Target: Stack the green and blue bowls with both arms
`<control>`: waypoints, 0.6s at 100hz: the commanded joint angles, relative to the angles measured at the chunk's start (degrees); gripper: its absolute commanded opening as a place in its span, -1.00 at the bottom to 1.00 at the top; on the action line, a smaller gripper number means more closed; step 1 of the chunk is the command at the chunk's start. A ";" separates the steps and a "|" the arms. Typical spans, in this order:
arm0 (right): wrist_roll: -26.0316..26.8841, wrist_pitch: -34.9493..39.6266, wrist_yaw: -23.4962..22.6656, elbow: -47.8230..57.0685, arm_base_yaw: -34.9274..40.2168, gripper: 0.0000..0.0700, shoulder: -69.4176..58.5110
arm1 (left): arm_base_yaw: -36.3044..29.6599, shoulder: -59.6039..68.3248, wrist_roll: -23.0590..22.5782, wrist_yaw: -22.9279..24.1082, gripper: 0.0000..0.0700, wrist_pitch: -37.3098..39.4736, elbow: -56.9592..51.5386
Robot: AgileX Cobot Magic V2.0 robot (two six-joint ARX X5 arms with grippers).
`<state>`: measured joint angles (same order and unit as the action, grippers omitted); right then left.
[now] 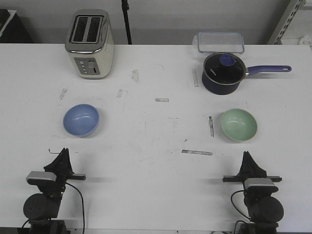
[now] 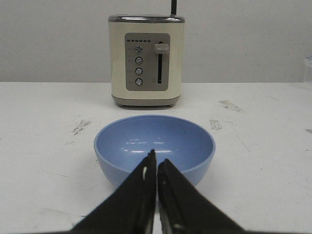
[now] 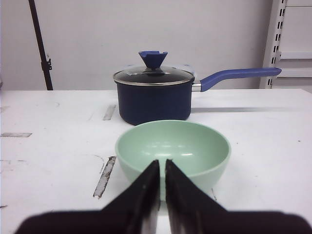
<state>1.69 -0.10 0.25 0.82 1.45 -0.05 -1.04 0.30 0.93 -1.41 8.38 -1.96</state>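
The light blue bowl (image 1: 81,119) sits upright on the white table at the left. The pale green bowl (image 1: 239,125) sits upright at the right. My left gripper (image 1: 63,152) is shut and empty near the front edge, a short way in front of the blue bowl (image 2: 154,147). My right gripper (image 1: 246,154) is shut and empty, a short way in front of the green bowl (image 3: 173,148). In the wrist views, the left gripper (image 2: 157,163) and the right gripper (image 3: 162,163) each point at their bowl's near wall.
A cream toaster (image 1: 90,44) stands at the back left. A dark blue lidded saucepan (image 1: 223,72) with its handle pointing right stands behind the green bowl, and a clear lidded box (image 1: 220,42) lies behind it. Tape marks dot the table.
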 commanded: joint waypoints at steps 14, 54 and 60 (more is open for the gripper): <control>-0.46 -0.76 0.24 -0.11 -0.02 -0.96 0.00 | 0.00 -0.11 -0.24 0.02 -1.00 0.68 1.27; -3.28 2.56 0.24 8.50 -0.02 -0.96 -4.46 | 0.00 -0.11 -0.24 0.02 -1.00 0.68 1.27; -3.30 3.96 0.24 10.99 -0.02 -0.96 -6.99 | 0.00 -0.11 -0.24 0.02 -1.00 0.68 1.27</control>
<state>-0.89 3.11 0.27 9.52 1.43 -4.75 -1.04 0.30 0.93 -1.41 8.38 -1.96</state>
